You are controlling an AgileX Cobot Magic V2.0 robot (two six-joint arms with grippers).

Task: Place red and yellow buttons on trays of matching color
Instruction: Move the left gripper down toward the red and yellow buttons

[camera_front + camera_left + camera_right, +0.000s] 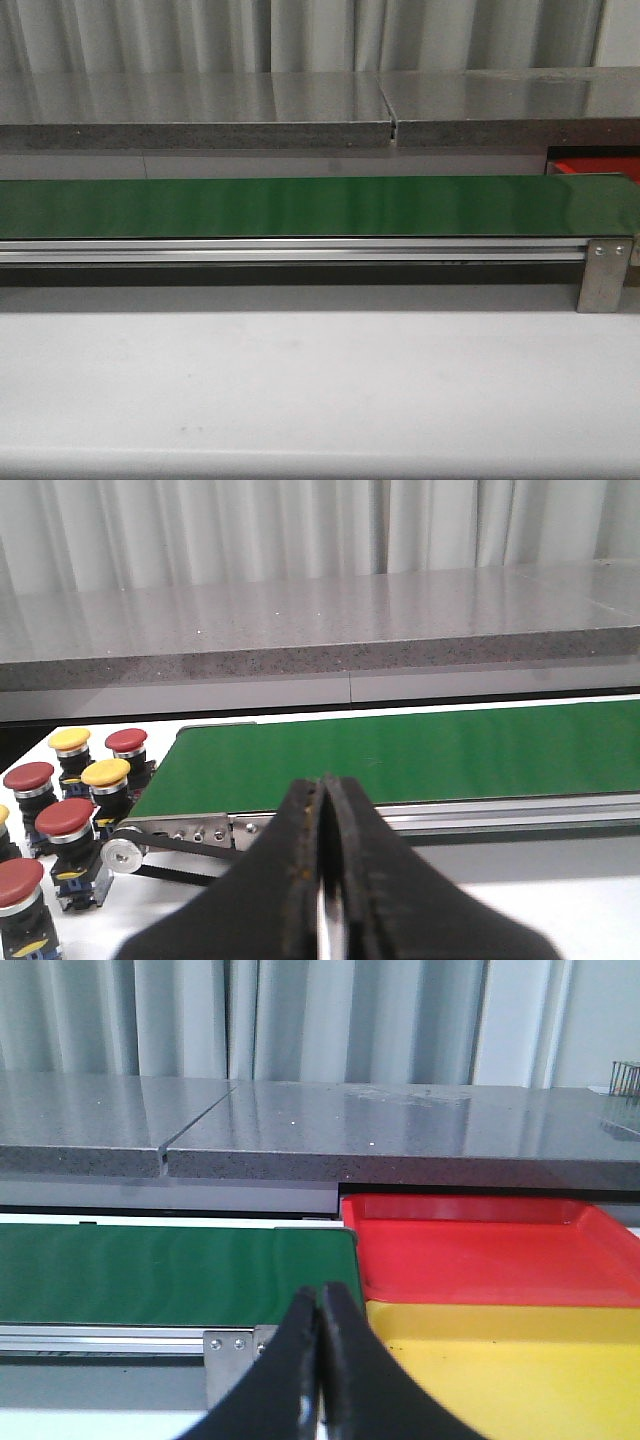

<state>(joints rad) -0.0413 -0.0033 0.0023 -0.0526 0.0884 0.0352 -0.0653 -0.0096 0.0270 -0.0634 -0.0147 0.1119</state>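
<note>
The long green conveyor belt (300,205) runs across the front view on its silver aluminium rail (290,250), with a grey speckled stone shelf (200,120) behind it and the pale white table (300,390) in front. At the belt's right end only a sliver of the bright red, flat, low-rimmed tray (595,165) shows in that view; neither arm appears there.

The right wrist view gives the trays plainly — the red tray (480,1255) lies just past the belt's end, and the flat yellow tray (520,1370) lies against its near edge. The right gripper (320,1360) has its black fingers pressed together with nothing between them; it sits over the metal end bracket (232,1345) of the belt, with the yellow tray just beside it and the red tray beyond that.

In the left wrist view the left gripper (325,880) is likewise closed on nothing, poised in front of the belt's other end. The red and yellow mushroom-headed push buttons (70,820) stand clustered on the table beside that end, near its roller (125,855) — off to one side of the fingers and not touching them.
</note>
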